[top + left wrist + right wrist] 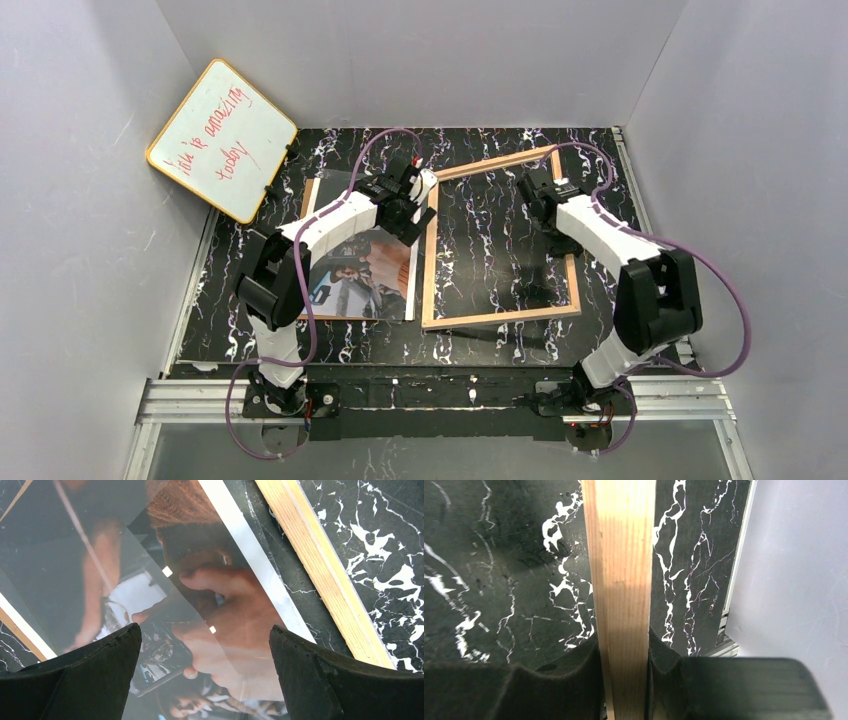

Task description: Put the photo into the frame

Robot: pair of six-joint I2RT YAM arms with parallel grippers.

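Observation:
The photo lies face up left of centre on a brown backing board. The frame lies to its right, tan wood back up, with the marbled table showing through it. My left gripper hovers over the photo's far right part, close to the frame's left bar. In the left wrist view it is open and empty, with the photo below it and the frame's bar to the right. My right gripper is at the frame's right bar. In the right wrist view it is shut on the frame's wood bar.
A yellow-rimmed whiteboard with red writing leans in the far left corner. Grey walls enclose the table on three sides. The backing board's edge shows beside the photo. A glossy clear sheet seems to lie over part of the photo.

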